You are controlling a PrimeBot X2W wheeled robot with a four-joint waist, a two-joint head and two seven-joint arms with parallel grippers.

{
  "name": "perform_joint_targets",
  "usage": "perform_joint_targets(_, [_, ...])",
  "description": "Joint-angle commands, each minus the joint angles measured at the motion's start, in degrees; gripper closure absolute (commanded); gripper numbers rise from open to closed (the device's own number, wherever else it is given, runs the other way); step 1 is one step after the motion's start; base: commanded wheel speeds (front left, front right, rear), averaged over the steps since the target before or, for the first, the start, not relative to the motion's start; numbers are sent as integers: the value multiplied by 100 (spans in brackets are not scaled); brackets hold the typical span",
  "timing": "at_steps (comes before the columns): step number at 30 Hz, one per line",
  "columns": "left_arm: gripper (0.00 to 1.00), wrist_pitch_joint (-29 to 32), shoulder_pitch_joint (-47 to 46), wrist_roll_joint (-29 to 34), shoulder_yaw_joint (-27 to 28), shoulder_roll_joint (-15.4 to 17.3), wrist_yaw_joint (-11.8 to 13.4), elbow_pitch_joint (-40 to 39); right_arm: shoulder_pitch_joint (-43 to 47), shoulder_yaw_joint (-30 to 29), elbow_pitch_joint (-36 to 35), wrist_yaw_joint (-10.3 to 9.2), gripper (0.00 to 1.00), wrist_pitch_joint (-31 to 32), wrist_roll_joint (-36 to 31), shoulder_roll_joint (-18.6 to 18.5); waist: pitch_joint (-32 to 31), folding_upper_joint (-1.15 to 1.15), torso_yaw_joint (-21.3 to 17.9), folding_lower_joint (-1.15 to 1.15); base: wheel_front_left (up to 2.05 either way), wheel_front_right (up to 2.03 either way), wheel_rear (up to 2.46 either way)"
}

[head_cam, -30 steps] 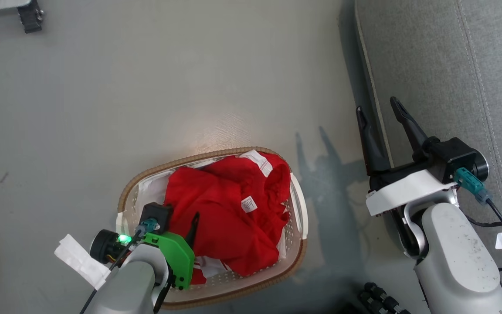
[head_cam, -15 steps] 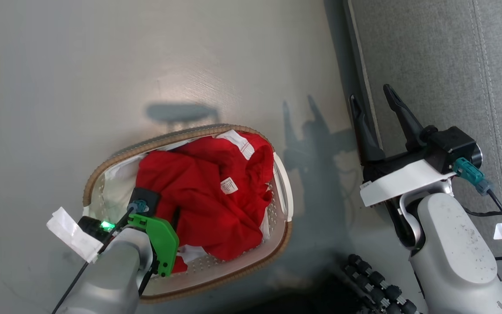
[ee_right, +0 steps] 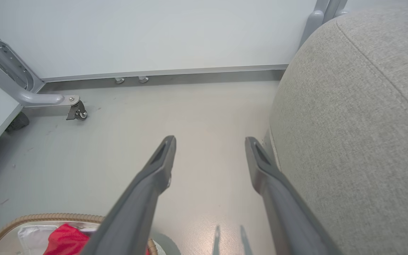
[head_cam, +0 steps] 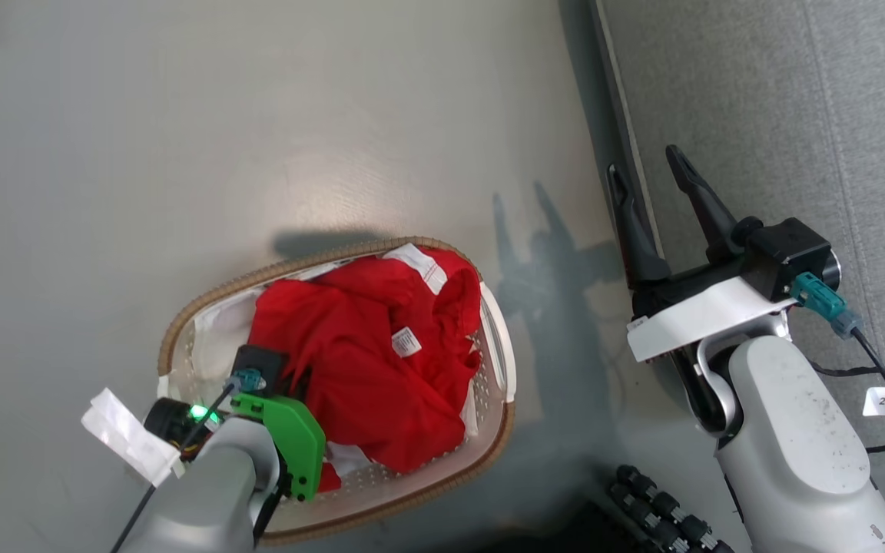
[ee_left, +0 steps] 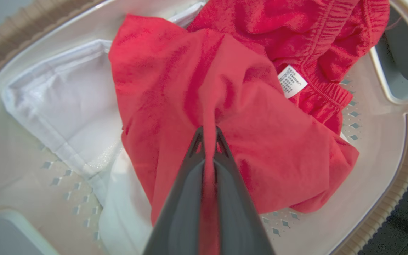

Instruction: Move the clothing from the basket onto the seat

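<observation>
Two red garments are lying heaped in the laundry basket [head_cam: 505,430] at the lower left of the head view, well apart from the grey sofa [head_cam: 757,115] in the upper right. None of the clothing [head_cam: 366,376] is resting on the sofa yet.

The pinch is sitting on only a thin ridge of fabric, so that fold is likely to be the weak point: a quick lift could be pulling it free of the tips. The smoother garment [ee_left: 175,92] is also lying partly over the coarser piece with the elastic band [ee_left: 317,39] at the upper right of the left wrist view. Raising one may drag the other part way out and leave it on the floor [head_cam: 296,115] between basket and sofa. The white cloth liner [ee_left: 66,102] is lying just beside the red cloth, and a snag there could be tilting the light basket.

The left gripper [ee_left: 209,131] is showing at the middle of its wrist view, its fingers pressed together on a raised fold of the smoother garment, with a red strip running down between them. The right gripper [head_cam: 646,165] is hovering at the right of the head view over the sofa's edge, its fingers spread wide, holding and touching nothing.
</observation>
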Motion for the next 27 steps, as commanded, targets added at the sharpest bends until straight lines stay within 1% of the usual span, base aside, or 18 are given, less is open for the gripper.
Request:
perform_joint_targets(1, [100, -69, 145, -75, -46, 27, -18, -45, 82, 6, 49, -4, 0, -28, 16, -16, -378, 0, 84, 0, 0, 0, 0])
perform_joint_targets(7, [100, -194, 432, -250, -118, 26, -18, -386, 305, 10, 197, -4, 0, -28, 21, -18, -1077, 0, 242, 0, 0, 0, 0])
perform_joint_targets(13, [100, -177, 876, -65, 189, 106, -18, -1038, 602, -98, 369, -4, 0, -28, 8, -18, -1797, 0, 463, 0, 0, 0, 0])
perform_joint_targets(20, [100, -179, 1394, 244, 858, 129, -18, -1753, 960, -151, 505, -4, 0, -27, -45, -19, -2522, 0, 692, 0, 0, 0, 0])
perform_joint_targets(23, [100, -179, 1621, 505, 1246, 113, -18, -2256, 1140, -136, 573, -4, 0, -28, -54, -19, -2860, 0, 777, 0, 0, 0, 0])
perform_joint_targets(27, [100, -179, 1888, 852, 1612, 59, -18, -2869, 1347, -154, 624, -4, 0, -27, -27, -19, -3184, 0, 846, 0, 0, 0, 0])
